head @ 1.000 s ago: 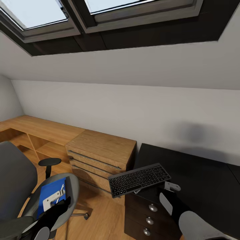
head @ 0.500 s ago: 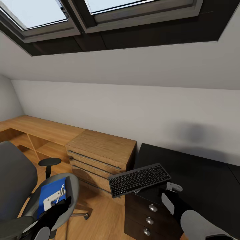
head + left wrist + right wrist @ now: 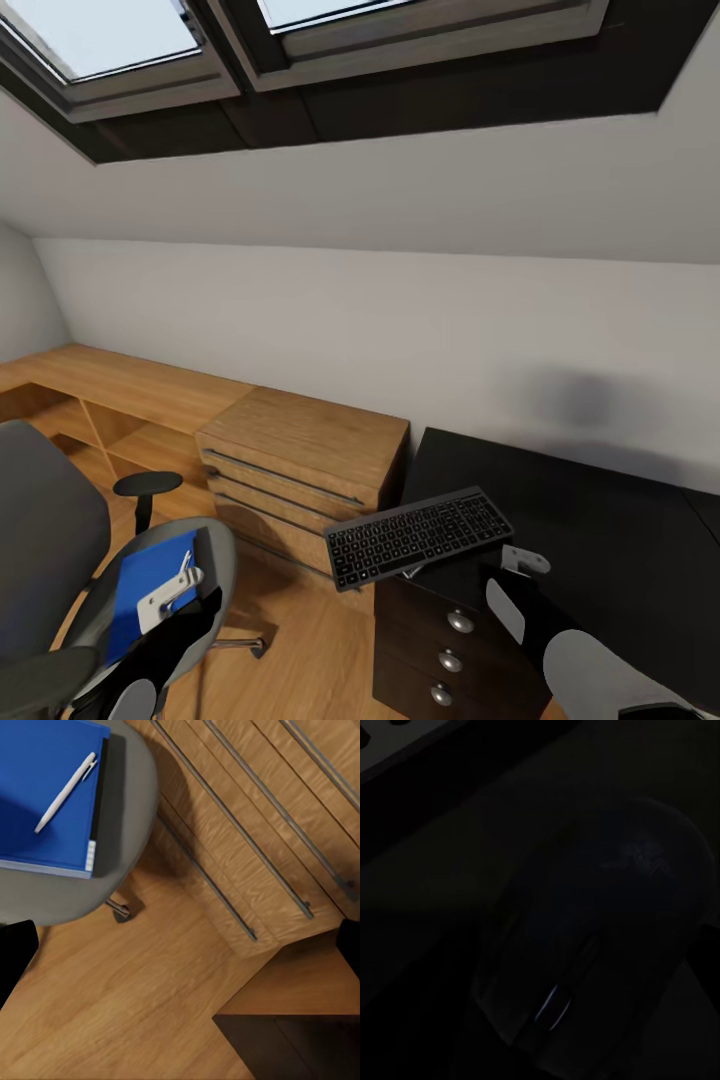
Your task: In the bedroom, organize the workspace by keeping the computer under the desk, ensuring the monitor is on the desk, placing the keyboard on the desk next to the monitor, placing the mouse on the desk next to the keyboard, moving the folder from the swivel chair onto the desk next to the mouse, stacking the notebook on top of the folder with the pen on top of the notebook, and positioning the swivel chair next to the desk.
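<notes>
The black desk (image 3: pixel 600 520) is seen bare but for the keyboard (image 3: pixel 418 535), which is laid askew at its left edge with one end jutting out past the corner, over the drawers of the wooden chest (image 3: pixel 310 440). The swivel chair (image 3: pixel 40 530) is left standing well apart from the desk, beyond the chest. The blue folder (image 3: pixel 150 580) is carried on its seat, and the white pen (image 3: pixel 66 791) is laid slantwise across the cover. The left gripper (image 3: pixel 168 598) is held above the seat's front edge with its fingers spread wide. The right gripper (image 3: pixel 524 562) is found a shade further along the desk's front edge than a second ago, just beside the keyboard, which is unmoved. The mouse (image 3: pixel 600 930) is shown close and dim in the right wrist view. Whether that claw is closed on the mouse cannot be told. The mouse's placing is judged to be the step in hand, with folder and chair yet to be dealt with.
</notes>
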